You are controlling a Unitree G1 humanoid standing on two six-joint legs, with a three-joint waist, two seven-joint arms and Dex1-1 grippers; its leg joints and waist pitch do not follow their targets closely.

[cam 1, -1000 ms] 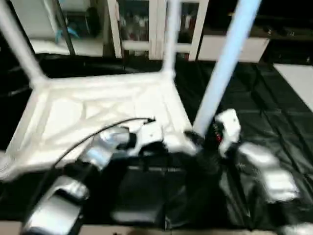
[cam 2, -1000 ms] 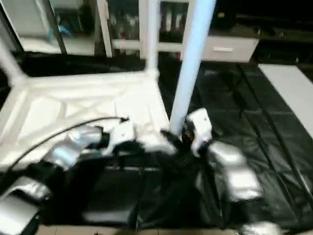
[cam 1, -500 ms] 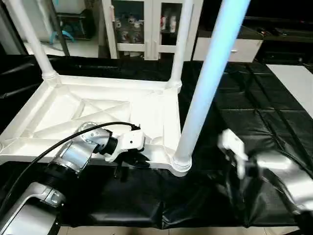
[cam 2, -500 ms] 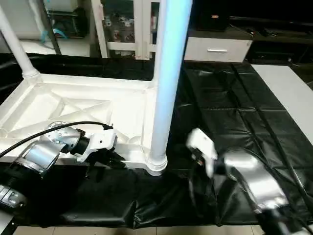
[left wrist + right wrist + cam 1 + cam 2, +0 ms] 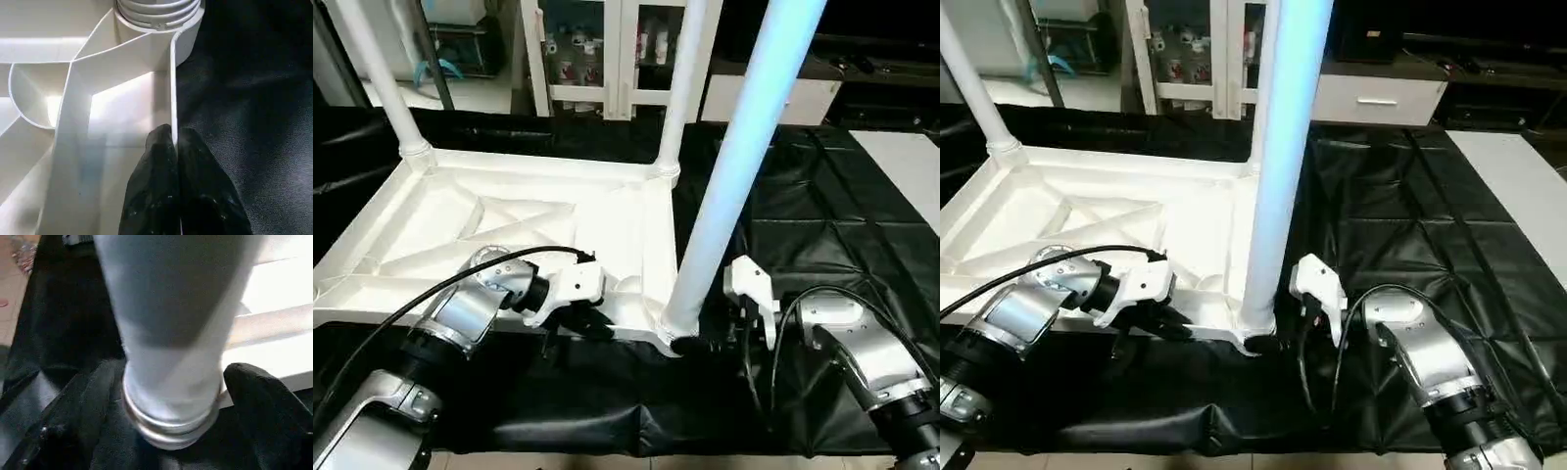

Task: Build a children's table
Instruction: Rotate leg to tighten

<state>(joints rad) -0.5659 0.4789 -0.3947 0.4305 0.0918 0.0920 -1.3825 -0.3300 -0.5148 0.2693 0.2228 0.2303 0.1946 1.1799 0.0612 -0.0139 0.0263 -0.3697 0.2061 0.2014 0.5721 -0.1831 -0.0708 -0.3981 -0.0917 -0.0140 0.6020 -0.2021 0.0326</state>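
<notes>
Around leg (image 5: 166, 333) base, my right pincer (image 5: 171, 396) spread, fingers flanking collar, not clamped; clench square before twisting, I judge. Left pincer (image 5: 174, 147) clenched on tabletop (image 5: 460, 225) rim at 9 o'clock of socket, steadying. Both forearms low, reaching inward. Top upside down on black mat (image 5: 822, 215).

Near leg (image 5: 729, 186) fills the right gripper's (image 5: 171, 396) gap, apparently touching, open black mat (image 5: 842, 235) beyond
</notes>
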